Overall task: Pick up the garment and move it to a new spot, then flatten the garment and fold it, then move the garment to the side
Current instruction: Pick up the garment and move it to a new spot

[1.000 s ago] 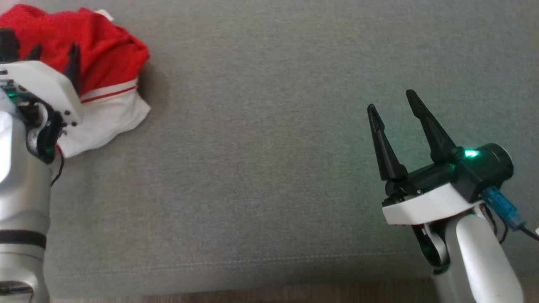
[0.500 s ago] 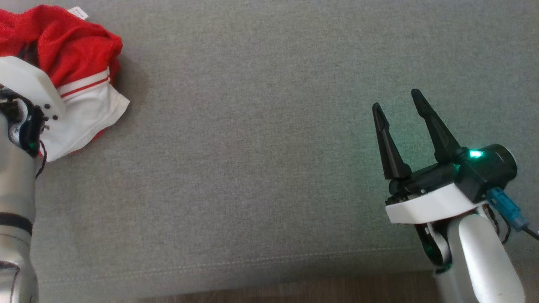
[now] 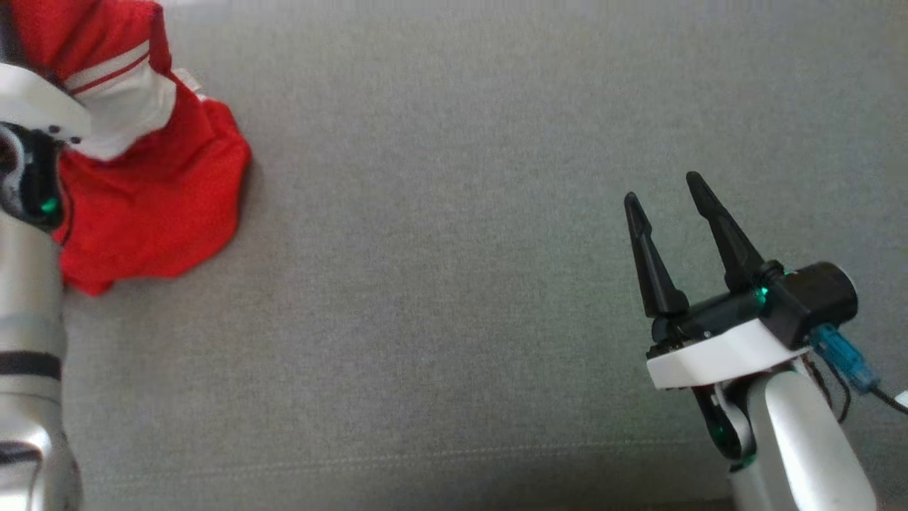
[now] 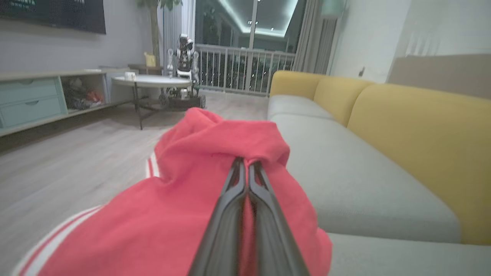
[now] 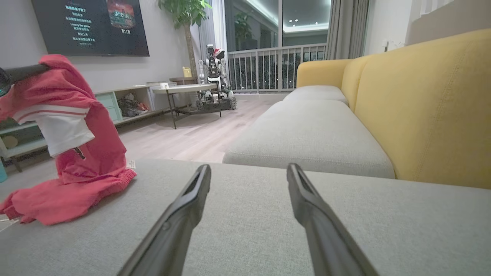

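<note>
One grey sofa seat (image 3: 454,213) spread across the head view, and the right wrist view showed a yellow backrest (image 5: 422,103) rising behind it. One red garment (image 3: 156,206) with white striped trim hung at the seat's left end, its upper part raised and its lower folds resting on the cushion. The left gripper (image 4: 245,163) had its fingers pinched together on a fold of the red cloth. The right gripper (image 3: 662,188) hovered well apart at the right, fingers spread, holding nothing.
</note>
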Robot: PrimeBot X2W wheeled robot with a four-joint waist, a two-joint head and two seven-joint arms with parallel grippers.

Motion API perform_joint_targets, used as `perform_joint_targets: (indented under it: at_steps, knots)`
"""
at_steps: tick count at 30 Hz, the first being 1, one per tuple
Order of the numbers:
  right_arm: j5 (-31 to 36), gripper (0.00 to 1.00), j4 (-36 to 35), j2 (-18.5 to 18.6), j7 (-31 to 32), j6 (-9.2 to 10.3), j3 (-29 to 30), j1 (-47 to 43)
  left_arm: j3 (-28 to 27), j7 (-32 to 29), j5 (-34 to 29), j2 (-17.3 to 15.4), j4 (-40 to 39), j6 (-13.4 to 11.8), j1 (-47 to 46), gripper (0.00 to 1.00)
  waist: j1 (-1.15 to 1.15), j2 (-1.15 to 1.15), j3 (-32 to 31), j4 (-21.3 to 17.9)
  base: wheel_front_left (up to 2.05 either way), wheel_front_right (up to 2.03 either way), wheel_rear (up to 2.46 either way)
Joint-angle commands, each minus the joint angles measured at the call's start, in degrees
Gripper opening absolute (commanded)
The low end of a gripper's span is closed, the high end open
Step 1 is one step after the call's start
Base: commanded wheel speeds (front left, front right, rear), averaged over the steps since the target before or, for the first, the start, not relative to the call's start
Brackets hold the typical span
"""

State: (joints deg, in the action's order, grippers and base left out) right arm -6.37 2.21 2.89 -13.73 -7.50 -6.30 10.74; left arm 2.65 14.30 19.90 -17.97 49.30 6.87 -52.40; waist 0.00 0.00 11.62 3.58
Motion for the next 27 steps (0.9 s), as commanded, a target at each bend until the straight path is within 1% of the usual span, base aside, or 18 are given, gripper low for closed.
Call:
perform_joint_targets:
  at_steps: [1,3,5,9,14,16,19,21,24,27]
  knots:
    - [-0.53,1.00,-1.51,-0.02,-0.68,0.01,-1.48,-0.32,-1.67,0.65,0.22,-2.03,-3.85,-0.03,-0.23,0.00,0.00,0.00,-2.61,0.34,0.00,0.00,0.00]
    - [-0.97,1.00,-0.91,-0.02,-0.80,0.01,-1.69,-0.69,-1.21,0.67,0.17,-0.84,-7.82,0.07,1.80,0.00,0.00,0.00,-4.42,0.22,0.00,0.00,0.00]
    - [-1.31,1.00,-0.42,-0.02,-0.90,0.01,-1.96,-1.00,0.38,0.47,0.45,0.55,-11.04,0.25,3.95,0.00,0.00,0.00,-6.18,-0.18,0.00,0.00,0.00]
    - [-1.84,1.00,-0.11,-0.02,-1.04,0.01,-2.17,-1.48,3.74,-3.00,2.67,3.61,-19.09,0.47,7.48,0.00,0.00,0.00,-8.89,-1.54,0.00,0.00,0.00]
    - [-1.58,1.00,-0.73,-0.02,-1.12,0.01,-1.71,-1.00,6.94,-8.54,5.88,7.59,-30.77,0.46,11.87,0.00,0.00,0.00,-9.91,-4.93,0.00,0.00,0.00]
    - [-1.52,1.00,-1.40,-0.02,-1.14,0.01,-0.86,-0.45,8.00,-10.66,7.16,9.58,-35.13,0.05,13.47,0.00,0.00,0.00,-9.70,-6.70,0.00,0.00,0.00]
    - [-1.30,1.00,-2.36,-0.02,-1.17,0.01,0.21,0.56,10.09,-13.01,8.11,11.74,-40.31,-0.86,15.19,0.00,0.00,0.00,-8.91,-9.56,0.00,0.00,0.00]
    - [-2.70,1.00,-2.74,-0.02,-1.18,0.01,0.87,0.94,12.13,-13.60,8.03,12.85,-42.01,-1.53,16.20,0.00,0.00,0.00,-8.47,-11.53,0.00,0.00,0.00]
    - [-3.11,1.00,-3.74,-0.02,-1.19,0.01,0.79,1.91,14.71,-13.08,8.70,14.21,-42.27,-3.35,17.32,0.00,0.00,0.00,-7.29,-14.90,0.00,0.00,0.00]
    - [-2.84,1.00,-5.00,-0.02,-1.21,0.01,0.19,2.90,17.18,-11.69,8.09,14.76,-39.68,-6.14,17.09,0.00,0.00,0.00,-5.62,-18.13,0.00,0.00,0.00]
